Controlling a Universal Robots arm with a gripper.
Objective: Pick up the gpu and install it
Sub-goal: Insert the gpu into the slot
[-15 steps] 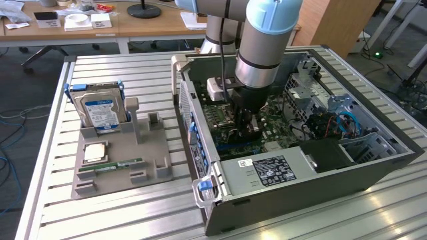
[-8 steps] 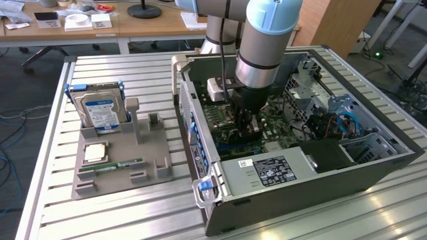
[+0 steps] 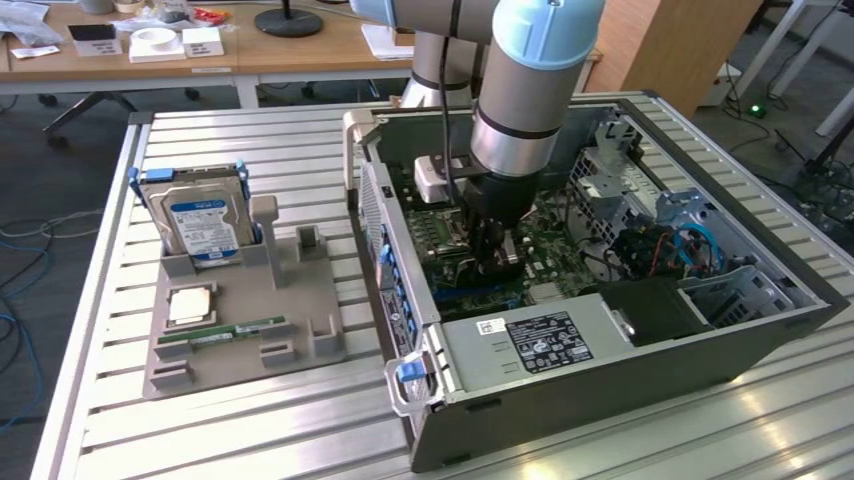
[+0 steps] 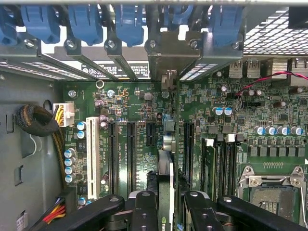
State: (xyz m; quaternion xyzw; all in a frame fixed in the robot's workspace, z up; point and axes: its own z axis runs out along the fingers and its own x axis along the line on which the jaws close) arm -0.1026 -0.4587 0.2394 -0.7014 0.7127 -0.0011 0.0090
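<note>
Exterior view: the arm reaches down into the open PC case [image 3: 747, 340], gripper [image 3: 491, 262] low over the green motherboard [image 3: 554, 262], near the case's middle. On the exterior view's left a gray holder tray [image 3: 314, 300] sits on the slatted table [image 3: 200, 430], carrying an upright hard drive [image 3: 198, 228] w/ a blue-white label (text too small to read), a square CPU [image 3: 188, 303] and a narrow green memory stick [image 3: 224, 331]. Power supply [image 3: 534, 342] at the near end of the case has a black-white spec sticker, unreadable.

Wrist view: gripper [image 4: 166, 195] is closed on the gpu [image 4: 165, 187], pads clamped on both faces of the thin card seen edge-on, its metal bracket end [image 4: 163, 60] up against the rear slot panel, among blue retention clips [image 4: 130, 24]. Card stands upright over the board, betw. black expansion slots [image 4: 131, 149]; can't tell if it's seated. White slot [image 4: 92, 151] further off. Slot silkscreen lettering too fine to read.
</note>
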